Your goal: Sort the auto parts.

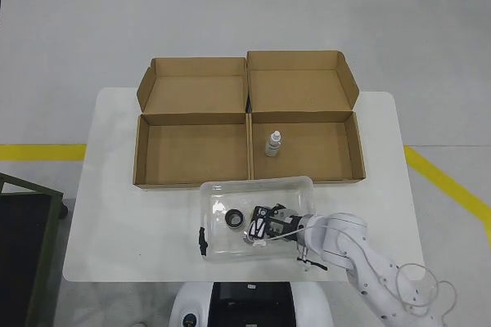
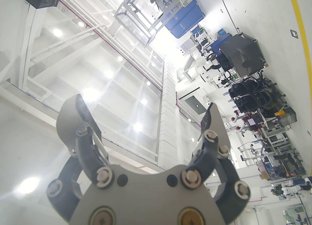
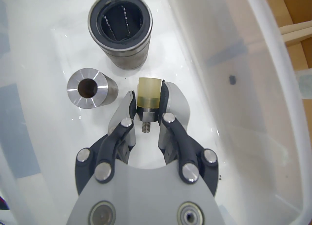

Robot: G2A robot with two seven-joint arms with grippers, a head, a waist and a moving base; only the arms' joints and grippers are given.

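Inside the clear plastic bin [image 1: 303,190], my right gripper [image 3: 147,94] is shut on a small yellowish rubber bumper [image 3: 148,92] with a metal base and threaded stud. Beside it in the bin [image 3: 246,48] lie a short steel sleeve [image 3: 91,88] and a larger dark linear bearing [image 3: 120,28]. From above, the right gripper [image 1: 266,222] sits in the bin's middle with the bearing [image 1: 235,218] just to its left. A small white bottle [image 1: 273,144] stands in the right cardboard box [image 1: 352,151]. My left gripper [image 2: 143,113] is open, pointing up at the ceiling.
The left cardboard box [image 1: 143,151] sits next to the right one at the back of the white table [image 1: 114,212]. A small black part [image 1: 202,243] is on the bin's left rim, toward the front.
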